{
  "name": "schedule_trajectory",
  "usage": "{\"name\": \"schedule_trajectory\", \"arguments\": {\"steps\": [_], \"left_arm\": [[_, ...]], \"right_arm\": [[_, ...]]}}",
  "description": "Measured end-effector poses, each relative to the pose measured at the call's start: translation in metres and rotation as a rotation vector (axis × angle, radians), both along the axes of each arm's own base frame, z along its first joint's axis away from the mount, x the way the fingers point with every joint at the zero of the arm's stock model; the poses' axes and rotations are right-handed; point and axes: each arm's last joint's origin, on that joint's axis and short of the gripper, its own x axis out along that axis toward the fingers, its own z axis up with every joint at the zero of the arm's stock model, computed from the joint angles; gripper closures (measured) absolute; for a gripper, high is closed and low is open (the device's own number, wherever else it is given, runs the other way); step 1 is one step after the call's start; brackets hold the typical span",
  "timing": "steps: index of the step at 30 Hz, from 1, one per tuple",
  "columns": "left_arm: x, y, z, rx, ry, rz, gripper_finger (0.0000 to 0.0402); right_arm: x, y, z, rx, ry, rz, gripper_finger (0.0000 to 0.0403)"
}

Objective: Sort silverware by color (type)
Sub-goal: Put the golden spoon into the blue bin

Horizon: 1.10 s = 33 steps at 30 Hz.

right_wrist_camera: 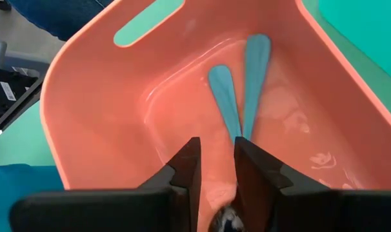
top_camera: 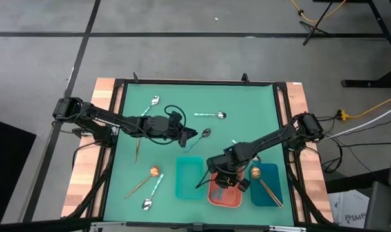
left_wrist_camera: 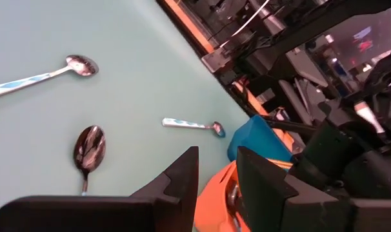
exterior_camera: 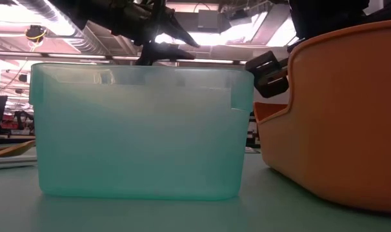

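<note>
My right gripper (top_camera: 224, 182) (right_wrist_camera: 217, 145) slants down into the coral tray (top_camera: 229, 200) (right_wrist_camera: 86, 77), its fingers a little apart. Two spoons with bluish handles (right_wrist_camera: 224, 96) (right_wrist_camera: 257, 64) are in that tray. The dark bowl of one (right_wrist_camera: 225, 219) shows between my fingers. My left gripper (top_camera: 188, 136) (left_wrist_camera: 218, 154) hangs open above the mat with nothing in it, beside a dark spoon (top_camera: 205, 133) (left_wrist_camera: 89, 148). Silver spoons (top_camera: 153, 101) (top_camera: 213, 115) (top_camera: 147, 204) and a gold one (top_camera: 155, 171) lie on the mat. Another gold spoon (top_camera: 255, 173) lies in the dark blue tray (top_camera: 273, 193). My right gripper has a spoon's dark bowl (right_wrist_camera: 225, 219) far back between its parted fingers; I cannot tell whether they touch it. The fingers slant down into the coral tray and lie along the spoon, whose bluish handle lies on the tray's floor.
The teal tray (top_camera: 189, 177) (exterior_camera: 137, 129) stands left of the coral one (exterior_camera: 337, 116), and the dark blue one is on the right. A small spoon (top_camera: 234, 142) (left_wrist_camera: 192, 124) lies by the right arm. A thin brown handle (top_camera: 137, 149) lies under the left arm. The mat's far half has room.
</note>
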Motion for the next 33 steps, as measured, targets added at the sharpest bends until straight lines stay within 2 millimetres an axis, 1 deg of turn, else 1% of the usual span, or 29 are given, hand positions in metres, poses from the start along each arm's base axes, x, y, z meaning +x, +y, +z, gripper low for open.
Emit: {"name": "schedule_trajectory", "arguments": {"steps": [5, 11, 16, 20, 26, 29, 33], "left_arm": [[-0.001, -0.001, -0.003, 0.002, 0.038, -0.003, 0.0303], [-0.004, -0.001, -0.008, 0.007, 0.094, -0.001, 0.0303], [-0.006, 0.0, -0.014, 0.018, 0.16, 0.015, 0.0303], [-0.012, -0.001, -0.023, 0.005, 0.268, -0.025, 0.0303], [-0.026, -0.003, -0.04, -0.054, 0.496, -0.112, 0.0303], [-0.035, -0.003, -0.047, -0.058, 0.616, -0.104, 0.0303], [-0.047, -0.002, -0.053, -0.088, 0.748, -0.055, 0.0303]], "right_arm": [[0.0, 0.0, 0.0, -0.001, 0.0, 0.0, 0.032], [-0.002, -0.001, 0.005, -0.02, -0.016, -0.01, 0.032], [0.0, -0.002, 0.019, -0.081, -0.024, -0.036, 0.032], [0.003, -0.002, 0.036, -0.113, -0.015, -0.043, 0.032], [0.009, -0.002, 0.059, -0.178, -0.065, -0.07, 0.032], [0.012, -0.003, 0.065, -0.224, -0.105, -0.092, 0.032], [0.015, -0.004, 0.068, -0.277, -0.141, -0.115, 0.032]]}}
